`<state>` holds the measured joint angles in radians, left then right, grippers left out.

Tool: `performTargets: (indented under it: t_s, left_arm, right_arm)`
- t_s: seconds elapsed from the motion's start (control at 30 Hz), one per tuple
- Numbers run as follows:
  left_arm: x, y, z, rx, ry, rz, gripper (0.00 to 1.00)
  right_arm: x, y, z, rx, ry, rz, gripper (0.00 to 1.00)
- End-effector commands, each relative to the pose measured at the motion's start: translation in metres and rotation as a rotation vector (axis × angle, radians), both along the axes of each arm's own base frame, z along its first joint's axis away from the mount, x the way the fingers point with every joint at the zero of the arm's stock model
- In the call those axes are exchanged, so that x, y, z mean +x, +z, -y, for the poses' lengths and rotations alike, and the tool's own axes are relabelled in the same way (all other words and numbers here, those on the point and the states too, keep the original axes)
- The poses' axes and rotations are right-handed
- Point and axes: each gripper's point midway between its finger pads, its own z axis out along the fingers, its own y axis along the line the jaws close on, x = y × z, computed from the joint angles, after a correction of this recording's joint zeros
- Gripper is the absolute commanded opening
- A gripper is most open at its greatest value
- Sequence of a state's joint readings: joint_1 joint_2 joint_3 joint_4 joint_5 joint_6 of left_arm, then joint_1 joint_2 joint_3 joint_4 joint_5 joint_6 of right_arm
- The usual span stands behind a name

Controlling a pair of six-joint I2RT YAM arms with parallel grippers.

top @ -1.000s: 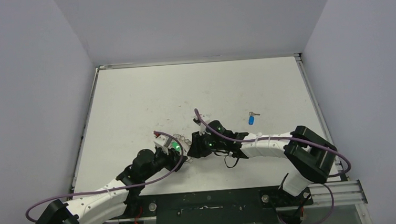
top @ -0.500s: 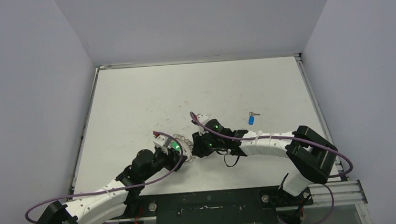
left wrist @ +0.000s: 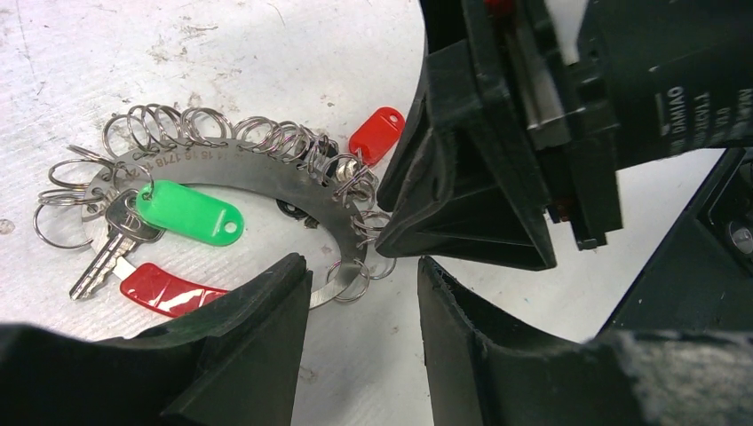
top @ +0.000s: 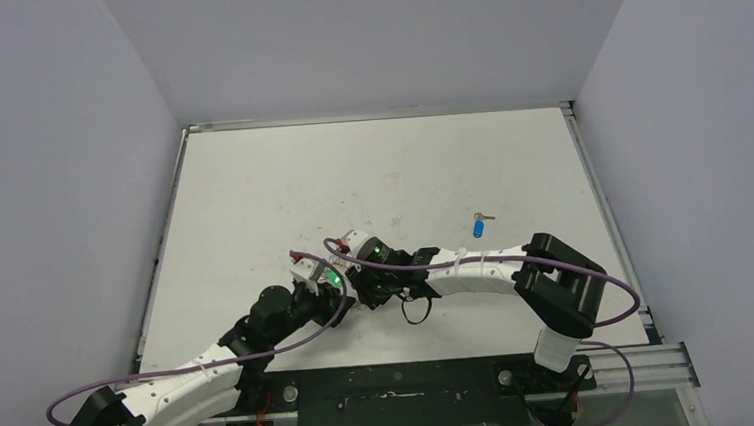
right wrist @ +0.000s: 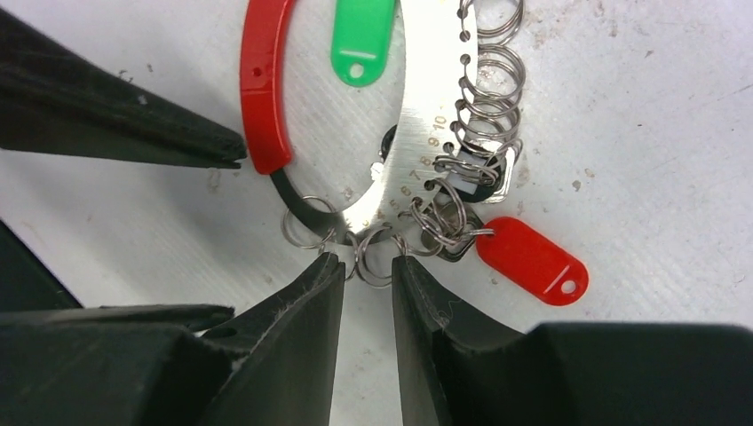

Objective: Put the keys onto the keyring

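Left of centre by the near edge of the desk [top: 350,165], the left gripper [left wrist: 364,266] is hanging with its jaws spread over the keyring [left wrist: 257,167]. The keyring is showing as a silver band stamped with numbers such as 10, fringed with wire loops, and is carrying the green key [left wrist: 188,213]. The right gripper [right wrist: 366,259], labelled DAMIAO, is sitting almost closed around one loop, and it is unclear whether it is gripping. The blue key [top: 477,228] is lying toward the right edge.

Silver keyring [left wrist: 253,167] stamped with dark numbers and closed by a red arc, green key [left wrist: 189,213] and red tag [left wrist: 376,135] hanging on it, blue key [top: 478,229] out alone on the scuffed white table [top: 350,165].
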<state>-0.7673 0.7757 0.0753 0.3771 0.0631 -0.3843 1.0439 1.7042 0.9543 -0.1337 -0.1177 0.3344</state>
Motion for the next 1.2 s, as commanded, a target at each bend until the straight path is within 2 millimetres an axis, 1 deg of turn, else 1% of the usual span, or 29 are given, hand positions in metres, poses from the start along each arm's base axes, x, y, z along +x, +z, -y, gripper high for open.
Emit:
performTargets:
  t_s: [0.0,0.13,0.27,0.33,0.37,0.53,0.57,0.6,0.67,0.73,0.87,1.03,1.17]
  left_arm:
    - [0.001,0.008,0.002,-0.022,0.003,0.021,0.46]
    - [0.001,0.008,0.001,-0.022,0.003,0.021,0.46]
    - [0.001,0.008,0.001,-0.022,0.004,0.025,0.46]
    - [0.001,0.008,0.001,-0.021,0.004,0.025,0.46]
    - [0.001,0.008,0.001,-0.021,0.005,0.023,0.46]
    - [0.001,0.009,0.001,-0.022,0.003,0.027,0.46]
    - [0.001,0.009,0.001,-0.022,0.002,0.027,0.46]
    - [0.001,0.008,0.001,-0.02,0.004,0.025,0.46]
    - [0.001,0.008,0.001,-0.021,0.002,0.026,0.46]
    - [0.001,0.008,0.002,-0.021,0.0,0.027,0.46]
    - [0.001,0.008,0.002,-0.02,0.0,0.028,0.46]
    - [0.001,0.007,0.002,-0.017,-0.001,0.024,0.46]
    - [0.001,0.007,0.002,-0.014,-0.003,0.024,0.46]
  right_arm:
    - [0.015,0.002,-0.001,-0.065,-0.022,0.07,0.28]
    - [0.018,-0.005,0.001,-0.104,-0.032,0.067,0.25]
    - [0.017,-0.003,-0.004,-0.078,-0.029,0.05,0.11]
    - [0.012,0.001,-0.01,-0.019,-0.009,0.01,0.02]
    - [0.011,0.004,-0.014,0.021,-0.008,-0.008,0.0]
    - [0.012,0.024,-0.029,0.272,-0.008,-0.139,0.0]
    - [0.014,0.026,-0.029,0.32,-0.019,-0.173,0.0]
    - [0.016,0.028,-0.028,0.359,-0.034,-0.202,0.05]
    - [0.02,0.024,-0.021,0.391,-0.071,-0.239,0.14]
    - [0.025,0.019,-0.013,0.376,-0.1,-0.238,0.19]
    - [0.03,0.017,0.001,0.311,-0.132,-0.191,0.23]
    - [0.033,0.024,0.013,0.265,-0.137,-0.135,0.27]
    - [0.032,0.03,0.018,0.262,-0.133,-0.114,0.28]
